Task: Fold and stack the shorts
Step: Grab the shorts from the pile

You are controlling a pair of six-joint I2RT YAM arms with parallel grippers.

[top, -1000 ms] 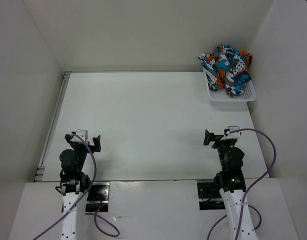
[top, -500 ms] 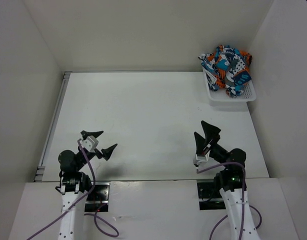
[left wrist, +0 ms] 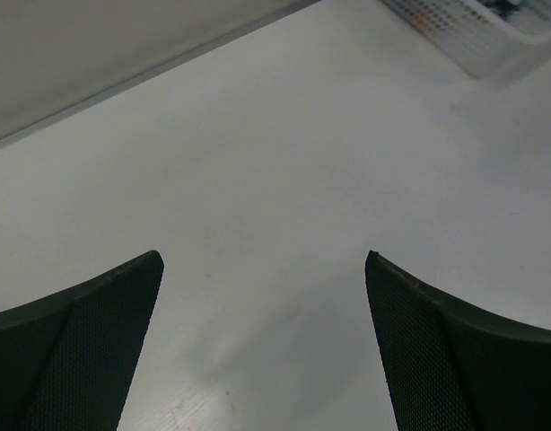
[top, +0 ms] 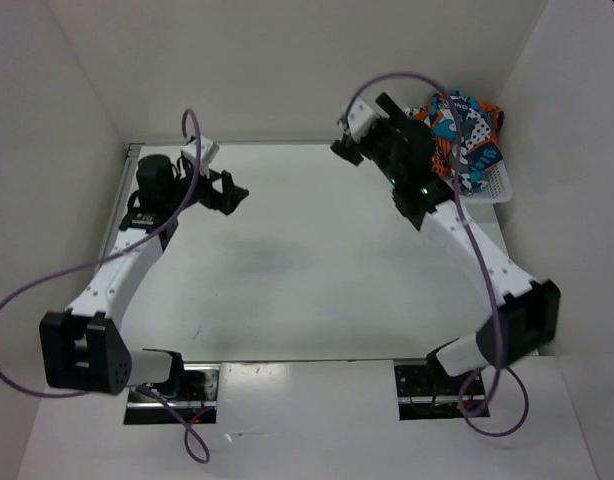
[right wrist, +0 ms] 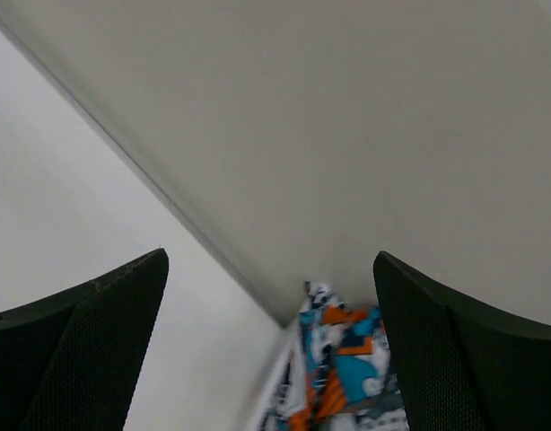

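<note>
The shorts (top: 459,122) lie in a crumpled heap inside the white mesh basket (top: 490,189), which stands at the far right corner of the table (top: 307,260), close to the back wall and the right wall. The heap rises above the rim of the basket, and the teal, orange and white print is easy to see.

The right gripper (right wrist: 271,253) is stretched out to the far side of the table, just left of the basket. Its jaws stand wide apart and hold nothing. In the right wrist view the shorts appear low between the two fingers, but apart from them, with no contact.

The left gripper (left wrist: 264,255) is also stretched out, over the far left part of the table. Its jaws are wide apart too, with only bare table surface between them. In the left wrist view a corner of the basket shows at the upper right, well apart from the fingers.
</note>
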